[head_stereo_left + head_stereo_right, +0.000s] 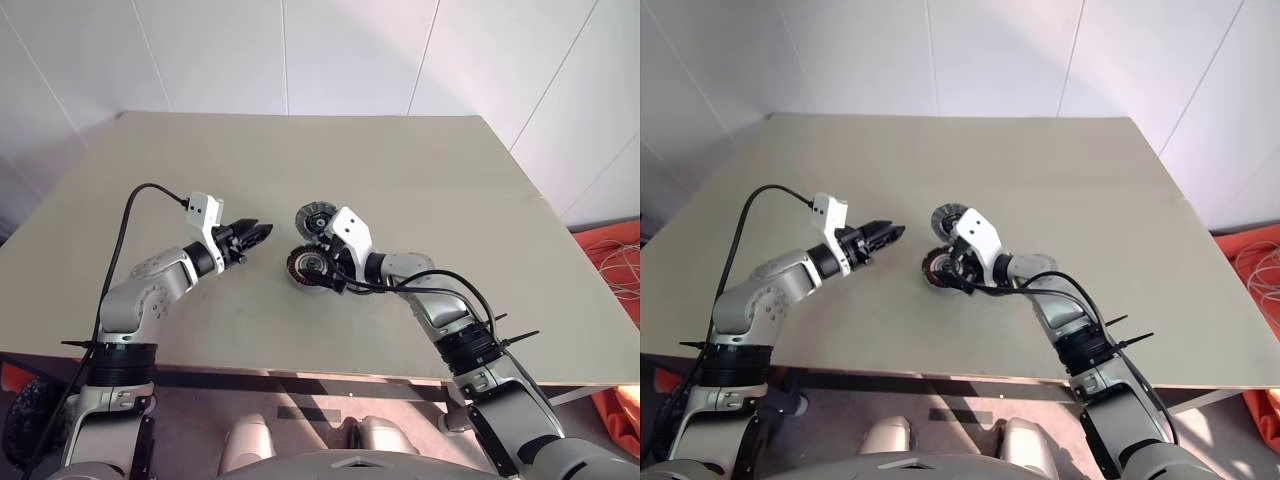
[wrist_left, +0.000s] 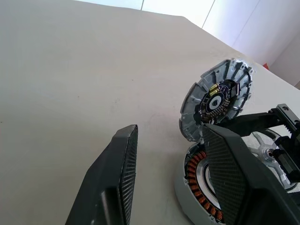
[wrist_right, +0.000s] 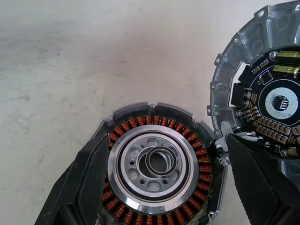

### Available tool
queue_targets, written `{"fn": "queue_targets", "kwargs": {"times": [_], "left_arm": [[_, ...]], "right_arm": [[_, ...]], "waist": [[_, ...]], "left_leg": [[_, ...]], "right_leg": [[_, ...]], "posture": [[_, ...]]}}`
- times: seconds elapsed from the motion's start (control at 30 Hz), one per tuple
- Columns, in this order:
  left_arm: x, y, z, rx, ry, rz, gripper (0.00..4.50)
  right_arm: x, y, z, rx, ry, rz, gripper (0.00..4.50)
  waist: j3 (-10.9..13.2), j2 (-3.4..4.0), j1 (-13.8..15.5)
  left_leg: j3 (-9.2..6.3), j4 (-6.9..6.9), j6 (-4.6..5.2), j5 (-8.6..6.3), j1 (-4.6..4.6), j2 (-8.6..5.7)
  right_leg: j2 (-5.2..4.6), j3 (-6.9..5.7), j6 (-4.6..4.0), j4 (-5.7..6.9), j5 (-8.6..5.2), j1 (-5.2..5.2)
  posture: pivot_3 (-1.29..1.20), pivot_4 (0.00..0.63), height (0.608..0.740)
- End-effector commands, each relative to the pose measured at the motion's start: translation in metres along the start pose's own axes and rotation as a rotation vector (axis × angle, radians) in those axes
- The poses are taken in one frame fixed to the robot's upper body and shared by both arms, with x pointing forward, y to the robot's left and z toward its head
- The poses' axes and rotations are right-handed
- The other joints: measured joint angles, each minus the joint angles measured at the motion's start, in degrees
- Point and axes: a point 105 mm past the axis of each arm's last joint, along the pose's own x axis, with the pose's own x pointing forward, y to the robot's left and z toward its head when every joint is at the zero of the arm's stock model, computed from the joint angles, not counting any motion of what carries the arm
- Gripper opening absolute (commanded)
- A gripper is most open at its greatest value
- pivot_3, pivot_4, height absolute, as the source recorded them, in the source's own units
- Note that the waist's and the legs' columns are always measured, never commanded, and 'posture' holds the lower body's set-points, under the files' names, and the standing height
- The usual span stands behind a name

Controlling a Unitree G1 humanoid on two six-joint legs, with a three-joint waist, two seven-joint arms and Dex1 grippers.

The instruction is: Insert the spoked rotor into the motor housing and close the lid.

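Observation:
The motor housing [image 3: 157, 164] lies flat on the table, with a ring of copper-red windings around a silver hub that stands bare. The lid [image 3: 262, 93], a grey ribbed disc with a dark circuit face, stands tilted up against the housing's far edge [image 1: 314, 217]. My right gripper [image 3: 166, 140] is open, one finger on each side of the housing [image 1: 303, 266], with nothing gripped. My left gripper [image 1: 258, 234] hovers open and empty a short way left of the housing, pointing at it. The spoked rotor lies under my right arm.
A small metal ring [image 3: 159, 161] sits slightly off-centre in the housing's hub. The beige table [image 1: 400, 170] stretches wide to the back and both sides. Its front edge runs just below my arms. Orange cable [image 1: 615, 260] lies on the floor at the right.

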Motion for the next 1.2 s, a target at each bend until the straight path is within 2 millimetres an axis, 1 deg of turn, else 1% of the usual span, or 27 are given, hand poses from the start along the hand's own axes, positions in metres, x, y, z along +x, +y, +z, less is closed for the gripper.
{"fn": "queue_targets", "kwargs": {"times": [0.03,0.27,0.43,0.47,0.53,0.6,0.7,0.83,0.9,1.0,1.1,1.2], "left_arm": [[-0.001,-0.002,0.015,0.044,-0.047,-0.006,2.30],[0.000,-0.002,0.015,0.047,-0.044,-0.008,2.30],[0.000,-0.002,0.015,0.048,-0.044,-0.011,2.30],[0.000,-0.003,0.015,0.048,-0.044,-0.011,2.30],[0.000,-0.003,0.015,0.047,-0.044,-0.013,2.30],[0.001,-0.003,0.015,0.046,-0.044,-0.014,2.30],[0.001,-0.003,0.015,0.043,-0.043,-0.016,2.30],[0.002,-0.004,0.014,0.040,-0.041,-0.020,2.30],[0.003,-0.004,0.014,0.039,-0.040,-0.021,2.30],[0.003,-0.004,0.014,0.039,-0.041,-0.023,2.30],[0.002,-0.004,0.013,0.038,-0.041,-0.022,2.30],[0.002,-0.004,0.013,0.037,-0.042,-0.020,2.30]], "right_arm": [[-0.004,-0.006,0.019,-0.032,-0.069,-0.016,4.47],[-0.005,-0.008,0.020,-0.037,-0.072,-0.033,4.47],[-0.009,-0.005,0.022,-0.033,-0.083,-0.019,4.47],[-0.009,-0.005,0.022,-0.036,-0.085,-0.018,4.08],[-0.011,-0.004,0.023,-0.039,-0.088,-0.019,3.58],[-0.013,-0.005,0.024,-0.042,-0.092,-0.022,3.58],[-0.017,-0.003,0.028,-0.040,-0.107,-0.017,2.98],[-0.019,-0.002,0.029,-0.044,-0.110,-0.017,1.64],[-0.019,-0.003,0.029,-0.038,-0.106,-0.023,1.64],[-0.018,-0.003,0.028,-0.019,-0.104,-0.019,1.02],[-0.016,-0.005,0.025,-0.015,-0.088,-0.031,0.03],[-0.013,-0.006,0.022,-0.020,-0.068,-0.041,0.03]], "waist": [[0.00,0.00,0.00],[0.00,0.00,0.00],[0.00,0.00,0.01],[0.00,0.00,0.01],[0.00,0.00,0.01],[0.00,0.00,0.01],[0.00,0.00,0.01],[0.00,0.00,0.00],[0.00,0.00,0.00],[0.00,0.00,0.00],[0.00,0.00,0.00],[0.00,0.00,0.00]], "left_leg": [[0.00,0.00,0.00,0.00,0.00,0.00],[0.00,0.00,0.00,0.00,0.00,0.00],[0.00,0.00,0.00,0.00,0.00,0.00],[0.00,0.00,0.00,0.00,0.00,0.00],[0.00,0.00,0.00,0.00,-0.01,0.00],[0.00,0.00,0.00,0.00,0.00,0.00],[0.00,0.00,0.00,0.00,0.00,0.00],[0.00,0.00,0.00,0.00,0.00,0.00],[0.00,0.00,0.00,0.00,0.00,0.00],[0.00,0.00,0.00,0.00,0.00,0.00],[0.00,0.00,0.00,0.00,0.00,0.00],[0.00,0.00,0.00,0.00,0.00,0.00]], "right_leg": [[0.00,0.00,0.00,0.00,0.00,0.00],[0.00,0.00,0.00,0.00,0.00,0.00],[0.00,0.00,0.00,0.00,0.00,0.00],[0.00,0.00,0.00,0.00,0.00,0.00],[0.00,0.00,0.00,0.00,0.00,0.00],[0.00,0.00,0.00,-0.01,0.00,0.00],[0.00,0.00,0.00,0.00,0.00,0.00],[0.00,0.00,0.00,0.00,0.00,0.00],[0.00,0.00,0.00,0.00,0.00,0.00],[0.00,0.00,0.00,0.00,0.00,0.01],[0.00,0.00,0.00,0.00,0.00,0.00],[0.00,0.00,0.00,0.00,0.00,0.00]], "posture": [[0.00,0.000,0.740],[0.00,0.000,0.740],[0.00,0.000,0.740],[0.00,0.000,0.740],[0.00,0.000,0.740],[0.00,0.000,0.740],[0.00,0.000,0.740],[0.00,0.000,0.740],[0.00,0.000,0.740],[0.00,0.000,0.740],[0.00,0.000,0.740],[0.00,0.000,0.740]]}}
